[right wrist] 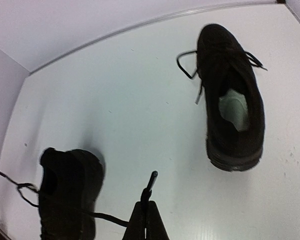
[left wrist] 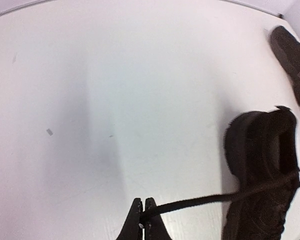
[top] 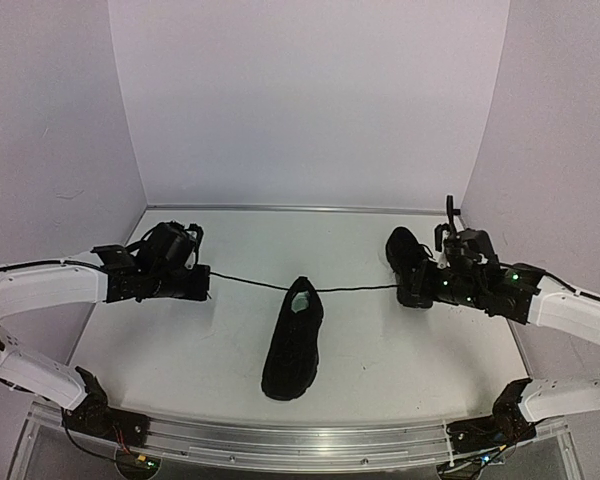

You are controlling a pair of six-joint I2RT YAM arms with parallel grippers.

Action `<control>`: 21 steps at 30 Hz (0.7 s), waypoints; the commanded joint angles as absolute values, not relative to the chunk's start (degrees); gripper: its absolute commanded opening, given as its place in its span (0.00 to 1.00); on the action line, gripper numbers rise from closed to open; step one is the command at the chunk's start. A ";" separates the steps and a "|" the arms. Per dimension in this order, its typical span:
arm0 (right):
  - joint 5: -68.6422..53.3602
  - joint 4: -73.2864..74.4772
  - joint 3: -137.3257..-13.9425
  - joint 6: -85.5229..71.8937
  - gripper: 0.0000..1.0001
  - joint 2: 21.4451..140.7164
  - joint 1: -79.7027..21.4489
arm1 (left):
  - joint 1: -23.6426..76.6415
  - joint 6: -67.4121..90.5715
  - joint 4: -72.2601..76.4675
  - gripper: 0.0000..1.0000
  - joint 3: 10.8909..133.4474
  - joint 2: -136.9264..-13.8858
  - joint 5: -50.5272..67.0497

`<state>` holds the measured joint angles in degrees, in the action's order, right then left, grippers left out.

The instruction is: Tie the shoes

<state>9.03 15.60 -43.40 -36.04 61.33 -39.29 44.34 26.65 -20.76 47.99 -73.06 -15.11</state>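
Observation:
One black shoe (top: 292, 345) lies in the middle of the table, toe toward me, with a pale insole showing. Its thin lace (top: 248, 281) runs taut to both sides. My left gripper (top: 209, 283) is shut on the left lace end (left wrist: 190, 202), fingertips pressed together (left wrist: 143, 220), left of the shoe (left wrist: 262, 170). My right gripper (top: 420, 287) is shut on the right lace end, the aglet (right wrist: 151, 181) sticking out past its tips (right wrist: 146, 212). The second shoe (top: 408, 262) lies at the right, next to the right gripper, its pale green insole (right wrist: 235, 107) and loose laces visible.
White walls close the table at the back and on both sides. The second shoe (left wrist: 292, 60) sits near the back right corner. Both arm bases stand on the metal rail (top: 300, 440) at the near edge.

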 commanded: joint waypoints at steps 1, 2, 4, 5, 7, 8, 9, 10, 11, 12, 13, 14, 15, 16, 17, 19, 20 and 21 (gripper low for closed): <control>15.26 22.15 -40.96 -38.16 0.00 59.74 -39.00 | 41.21 37.66 -30.71 0.00 49.28 -70.44 -26.95; 16.27 23.05 -40.62 -38.64 0.00 59.14 -38.96 | 40.65 38.89 -31.74 0.00 49.14 -70.26 -27.85; 18.43 24.96 -39.80 -40.25 0.00 58.03 -38.91 | 40.20 41.18 -33.38 0.00 49.04 -70.54 -29.83; 19.24 25.92 -39.29 -41.19 0.00 57.43 -38.87 | 40.10 42.32 -34.22 0.00 49.15 -71.05 -30.70; 20.33 27.68 -37.79 -44.22 0.00 55.95 -38.87 | 40.10 45.39 -36.70 0.00 49.55 -72.07 -32.20; 21.13 29.09 -37.06 -45.97 0.00 55.09 -38.88 | 40.04 47.15 -37.79 0.00 49.57 -72.47 -33.02; 21.75 30.22 -36.17 -47.76 0.00 53.98 -38.90 | 40.01 49.03 -38.78 0.00 49.35 -72.57 -33.58; 22.09 31.17 -35.25 -49.65 0.00 52.66 -38.86 | 39.96 51.18 -39.67 0.00 48.93 -72.46 -34.02; 22.21 31.99 -34.33 -51.60 0.00 51.41 -38.85 | 39.86 53.22 -40.40 0.00 48.39 -72.21 -34.40; 22.12 32.76 -33.47 -53.56 0.00 50.28 -38.86 | 39.72 54.94 -40.90 0.00 47.80 -71.83 -34.85; 21.87 33.51 -32.59 -55.31 0.00 48.95 -38.88 | 39.56 56.95 -41.78 0.00 46.93 -71.34 -35.40; 21.80 34.64 -31.63 -57.10 0.00 48.20 -38.89 | 39.48 59.21 -42.68 0.00 46.44 -70.77 -36.20; 21.85 35.77 -30.83 -58.69 0.00 47.34 -38.89 | 39.46 61.30 -43.82 0.00 46.00 -70.16 -36.99; 21.83 36.75 -29.97 -60.08 0.00 46.39 -38.89 | 39.44 63.17 -44.80 0.00 45.57 -69.51 -37.68; 21.59 37.25 -28.93 -60.78 0.00 45.15 -38.93 | 39.40 64.23 -45.19 0.00 45.14 -68.72 -38.00; 21.31 38.21 -27.54 -61.99 0.00 42.82 -38.93 | 39.42 64.90 -45.06 0.00 44.23 -68.01 -38.25; 21.54 38.62 -26.98 -62.22 0.00 41.60 -38.91 | 39.36 64.64 -44.86 0.00 44.09 -68.18 -38.12; 21.98 39.04 -26.67 -62.34 0.00 40.63 -38.90 | 39.30 64.59 -44.74 0.00 43.99 -68.63 -38.09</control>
